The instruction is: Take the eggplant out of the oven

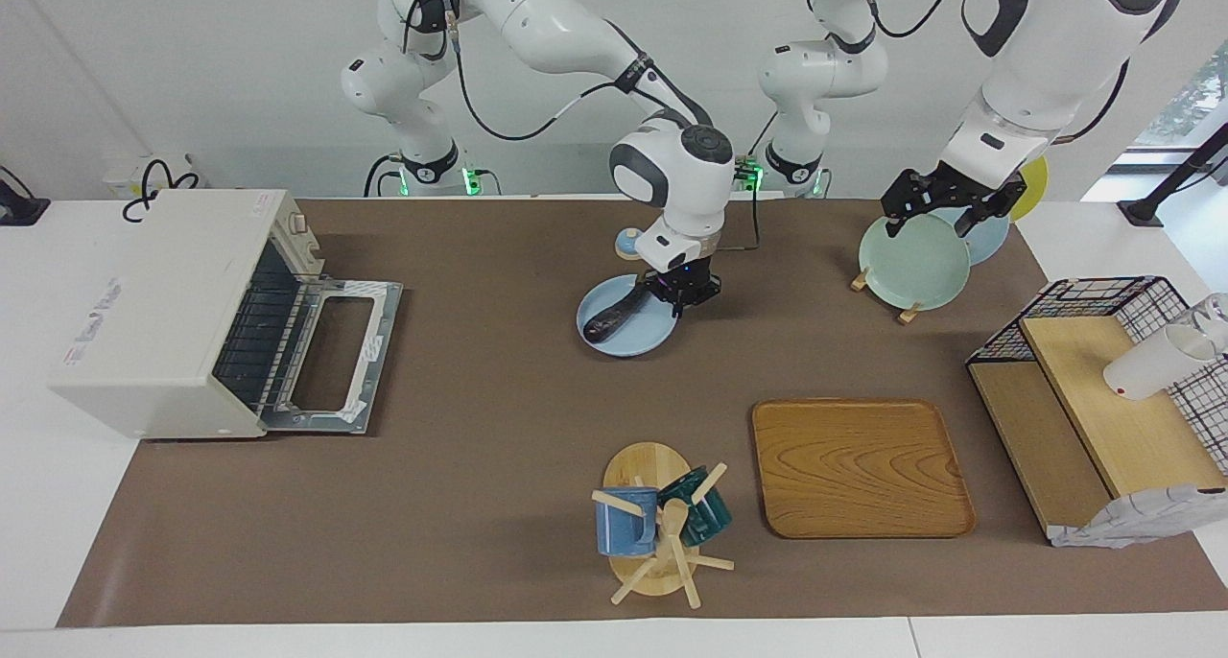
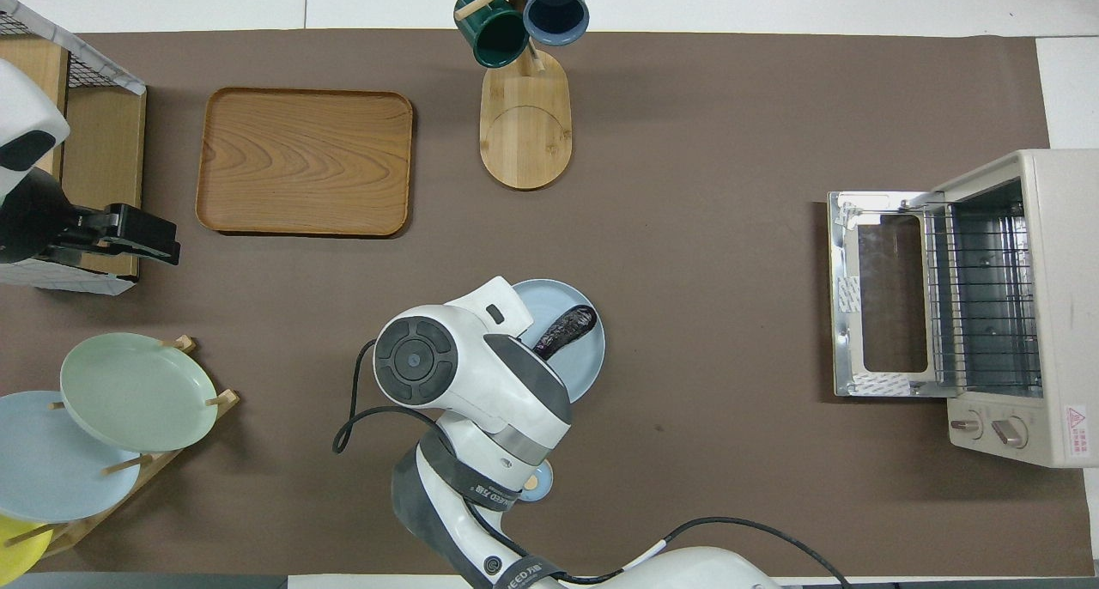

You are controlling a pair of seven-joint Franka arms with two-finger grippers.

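The eggplant [image 1: 619,315] lies on a light blue plate [image 1: 614,344] in the middle of the table; it also shows in the overhead view [image 2: 567,330]. My right gripper [image 1: 683,300] is low at the eggplant's end nearer to the robots, and its hand hides that end from above. The oven [image 1: 153,313] stands at the right arm's end of the table with its door [image 1: 331,351] folded down flat; its wire rack [image 2: 983,297] is bare. My left gripper [image 1: 929,226] is open, raised between the plate rack and the wooden tray, and waits.
A wooden tray [image 1: 859,466] and a mug tree [image 1: 657,524] with a blue and a green mug lie farther from the robots than the plate. A plate rack with a green plate [image 1: 911,260] and a wire shelf [image 1: 1103,389] with a white cup stand at the left arm's end.
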